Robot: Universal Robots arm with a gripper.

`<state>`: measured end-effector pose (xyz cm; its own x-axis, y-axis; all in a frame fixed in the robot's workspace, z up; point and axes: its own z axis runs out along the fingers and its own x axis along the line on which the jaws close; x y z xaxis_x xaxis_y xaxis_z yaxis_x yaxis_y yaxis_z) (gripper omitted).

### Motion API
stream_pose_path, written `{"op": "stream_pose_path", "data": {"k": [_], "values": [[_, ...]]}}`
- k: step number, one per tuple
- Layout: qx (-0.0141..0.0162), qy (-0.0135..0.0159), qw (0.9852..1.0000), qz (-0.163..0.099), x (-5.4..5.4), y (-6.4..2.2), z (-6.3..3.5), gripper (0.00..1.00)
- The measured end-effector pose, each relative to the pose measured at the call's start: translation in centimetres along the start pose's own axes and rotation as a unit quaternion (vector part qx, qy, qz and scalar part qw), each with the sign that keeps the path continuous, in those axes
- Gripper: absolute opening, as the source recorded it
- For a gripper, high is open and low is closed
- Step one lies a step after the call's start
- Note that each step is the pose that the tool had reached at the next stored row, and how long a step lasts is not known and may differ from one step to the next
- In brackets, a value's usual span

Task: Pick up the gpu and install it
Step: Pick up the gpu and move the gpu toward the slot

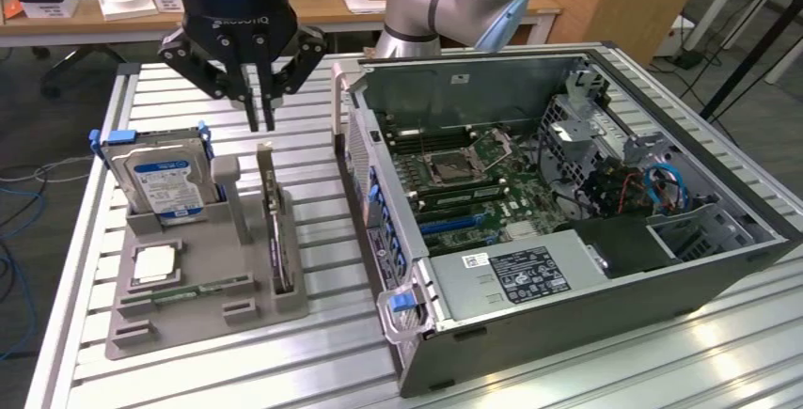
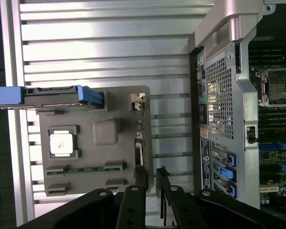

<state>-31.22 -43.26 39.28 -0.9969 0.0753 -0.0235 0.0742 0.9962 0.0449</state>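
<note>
Above the grey plastic parts holder (image 1: 188,324): black 2-finger gripper (image 1: 262,127), jaws slightly apart and empty, hovering over the thin dark-green gpu card (image 1: 267,207) standing edgewise in its slot; best centred squarely over the card's top edge.

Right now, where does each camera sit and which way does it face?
Exterior view: raised off the arm, angled down on the table; shows the arm and tool.
Wrist view: on the wrist, facing straight down at the grey holder; the tool shows.
Both share the gpu, grey holder and open computer case.
</note>
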Motion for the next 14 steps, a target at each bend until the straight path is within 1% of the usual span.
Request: {"op": "stream_pose_path", "data": {"k": [1,3,4,5,14], "values": [[0.0000,0.0000,1.0000,0.000,0.00,0.00,0.00,0.23],[0.0000,0.0000,1.0000,0.000,0.00,0.00,0.00,0.35],[0.0000,0.0000,1.0000,0.000,0.00,0.00,0.00,0.35],[0.0000,0.0000,1.0000,0.000,0.00,0.00,0.00,0.42],[0.0000,0.0000,1.0000,0.000,0.00,0.00,0.01,0.42]]}}
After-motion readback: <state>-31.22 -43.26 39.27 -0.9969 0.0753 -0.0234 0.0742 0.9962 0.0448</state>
